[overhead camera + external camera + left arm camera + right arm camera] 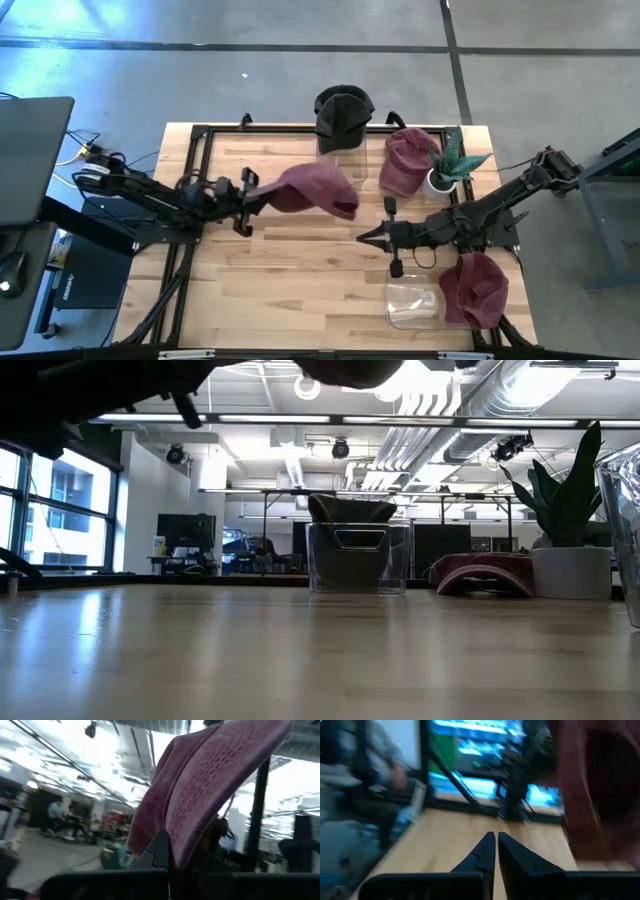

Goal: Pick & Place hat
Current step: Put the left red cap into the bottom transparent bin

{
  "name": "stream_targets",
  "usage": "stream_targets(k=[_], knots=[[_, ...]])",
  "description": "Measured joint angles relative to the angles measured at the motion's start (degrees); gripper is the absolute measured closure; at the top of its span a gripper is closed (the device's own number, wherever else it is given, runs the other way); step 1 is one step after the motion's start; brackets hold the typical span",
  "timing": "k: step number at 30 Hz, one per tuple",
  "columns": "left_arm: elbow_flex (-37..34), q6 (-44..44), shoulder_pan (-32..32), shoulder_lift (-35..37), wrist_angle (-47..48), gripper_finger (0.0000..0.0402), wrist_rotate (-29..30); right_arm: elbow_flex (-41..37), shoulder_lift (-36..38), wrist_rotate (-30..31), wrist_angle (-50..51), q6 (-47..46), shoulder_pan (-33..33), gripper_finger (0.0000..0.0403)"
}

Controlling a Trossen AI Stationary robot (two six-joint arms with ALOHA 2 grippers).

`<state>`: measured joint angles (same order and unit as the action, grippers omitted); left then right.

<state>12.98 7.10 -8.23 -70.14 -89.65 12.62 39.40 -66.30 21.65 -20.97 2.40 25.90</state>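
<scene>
Jaws of the left gripper (250, 192) are clamped on the edge of a maroon hat (312, 188), holding it clear above the middle of the table (300, 290); jaws of the right gripper (365, 238) are pressed together with nothing between them, over bare wood right of centre.

Progress, as judged: pick looks done, hat lifted and carried; placing not yet done, and no destination can be read with certainty. Other hats lie about: a black hat (343, 113) sits on a clear stand (343, 160) at the far edge; a second maroon hat (407, 160) rests beside a potted plant (448, 165); a third maroon hat (475, 289) lies at the near right, next to a clear container (412, 305).

Views compared: high view alone gives the layout and both arms; left wrist view shows the cloth (210, 790) pinched between the fingers (159, 852), confirming the grip; right wrist view shows its fingertips (487, 851) meeting, empty; low view shows the stand (358, 558) standing on the tabletop, and no hat on the wood in the foreground, so the carried hat hangs off the surface.
</scene>
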Motion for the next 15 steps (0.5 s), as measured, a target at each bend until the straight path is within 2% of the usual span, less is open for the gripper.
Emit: stream_targets(k=[3, 6, 9, 12, 15], knots=[[2.8, 2.2, 0.0, -3.7, 0.0, 0.0401, -2.9, 0.1, 0.1, -4.5, -1.6, 1.3, 0.2, 0.0362], [6.2, 1.8, 0.0, -5.2, 0.0, 0.0401, -4.9, 0.1, -0.7, -4.1, 2.0, -1.4, 0.0, 0.0317], [9.7, -0.6, 0.0, -6.0, -0.1, 0.0401, -6.2, 0.0, -4.6, -2.3, 1.5, -3.5, -1.3, 0.0267], [12.8, -3.1, 0.0, -6.3, -0.1, 0.0401, -8.4, 0.0, -11.1, -1.4, -7.6, -2.4, -3.0, 0.0223], [14.8, -4.4, -0.1, -6.4, 0.4, 0.0401, -10.2, 0.0, -18.7, 0.1, -24.7, -0.3, -4.7, 0.0194]])
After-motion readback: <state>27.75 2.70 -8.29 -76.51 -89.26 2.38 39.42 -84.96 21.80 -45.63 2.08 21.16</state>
